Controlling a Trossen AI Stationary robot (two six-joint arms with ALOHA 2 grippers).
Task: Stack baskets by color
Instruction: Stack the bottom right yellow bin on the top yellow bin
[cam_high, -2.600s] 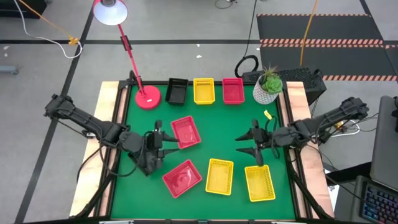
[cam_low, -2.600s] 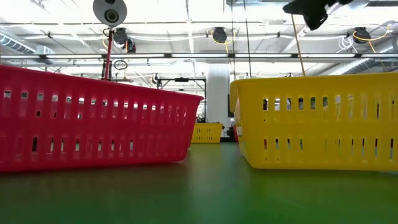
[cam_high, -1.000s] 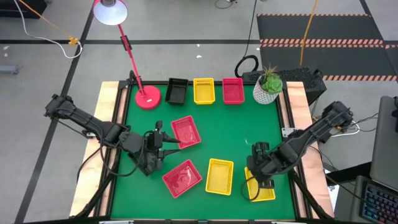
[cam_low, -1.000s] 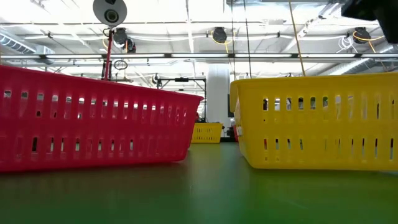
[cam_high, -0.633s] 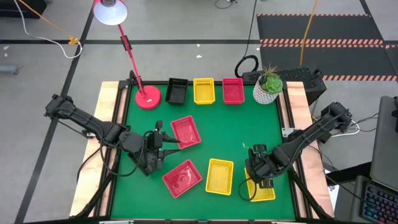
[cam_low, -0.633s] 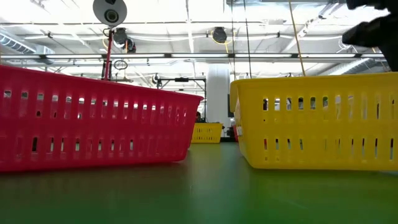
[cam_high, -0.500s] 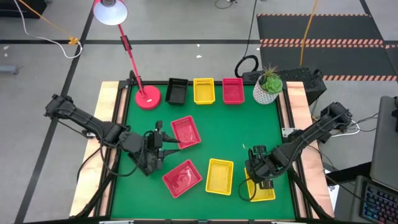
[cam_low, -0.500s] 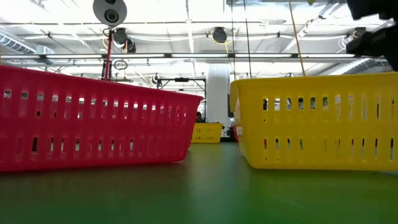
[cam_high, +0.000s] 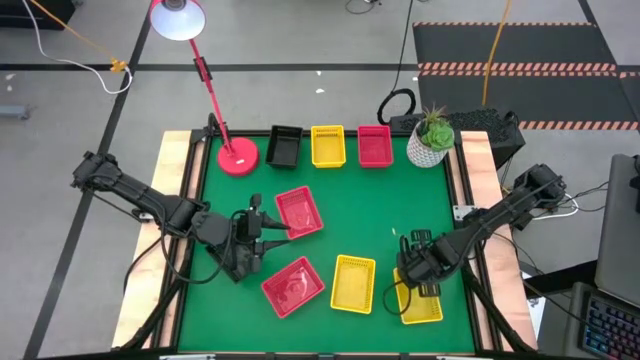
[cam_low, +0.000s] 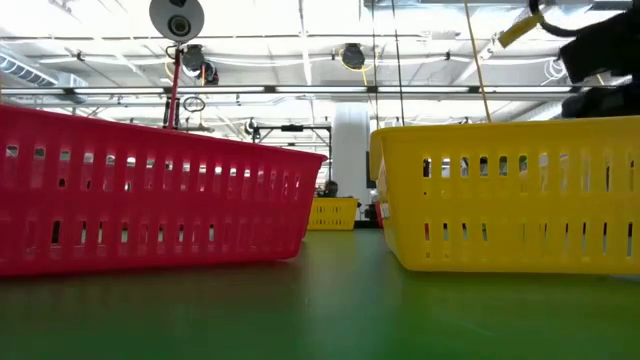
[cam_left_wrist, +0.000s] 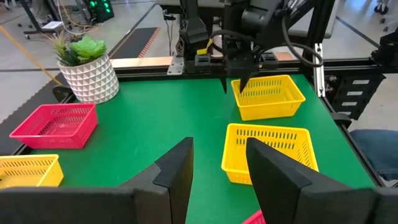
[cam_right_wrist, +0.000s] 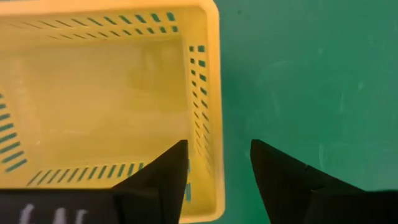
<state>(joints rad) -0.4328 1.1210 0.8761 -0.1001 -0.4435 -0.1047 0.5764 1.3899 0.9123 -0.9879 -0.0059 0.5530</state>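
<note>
Three baskets, black (cam_high: 284, 146), yellow (cam_high: 327, 146) and red (cam_high: 375, 146), stand in a row at the far edge. Two red baskets (cam_high: 299, 213) (cam_high: 293, 286) and two yellow ones (cam_high: 353, 283) (cam_high: 420, 300) stand apart on the green mat. My right gripper (cam_right_wrist: 217, 146) points down, open, astride the far short wall (cam_right_wrist: 210, 112) of the near-right yellow basket (cam_right_wrist: 93, 93). One finger is inside it and one is outside over the mat. My left gripper (cam_high: 268, 232) hovers open between the two red baskets, with nothing between its fingers (cam_left_wrist: 174, 168).
A red lamp base (cam_high: 238, 157) stands at the far left and a white plant pot (cam_high: 431, 146) at the far right. Wooden rails (cam_high: 178, 220) border the mat. Bare green mat (cam_high: 370, 215) lies in the middle.
My right gripper has come down over the far end of the near-right yellow basket, and its arm now shows lower in the low view. The baskets have kept their places.
</note>
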